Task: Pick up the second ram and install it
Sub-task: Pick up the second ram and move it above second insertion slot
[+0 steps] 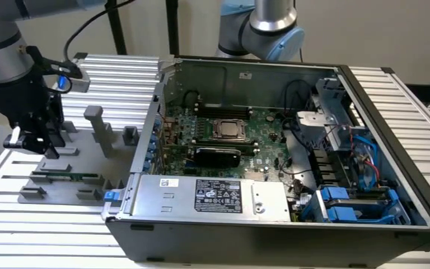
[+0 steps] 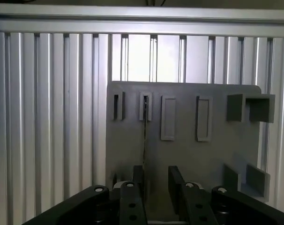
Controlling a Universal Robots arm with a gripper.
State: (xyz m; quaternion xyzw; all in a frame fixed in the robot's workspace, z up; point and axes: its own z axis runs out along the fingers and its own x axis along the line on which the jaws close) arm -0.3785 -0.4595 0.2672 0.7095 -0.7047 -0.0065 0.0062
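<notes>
Black jaws fill the foreground of the wrist view, parted with a clear gap between the two fingers [image 2: 133, 199] and nothing in their hold. Beyond them the second ram [image 2: 144, 133] stands on edge in the grey holder plate [image 2: 184, 159], so from there it reads as a thin dark line running out of one narrow slot. In the exterior view the same second ram [image 1: 65, 176] shows as a long, slim green strip with small dark parts along it. It sits low in the holder plate [image 1: 80, 154] near that plate's front edge, with the jaws hanging over the plate close by and clear of the strip. The robot arm [image 1: 2, 61] comes down from the exterior view's left. The desk [image 1: 20, 224] is ribbed aluminium profile, pale and silvery, seen as long slats in the wrist view [image 2: 39, 117]. On it, just beside the plate, rests an open computer case [image 1: 275, 244] with a green motherboard [image 1: 267, 126], a CPU socket [image 1: 230, 130] and a labelled power supply [image 1: 215, 196]. Another arm's joint [image 1: 271, 25] stands behind the case before a plain beige wall [image 1: 372, 28].
</notes>
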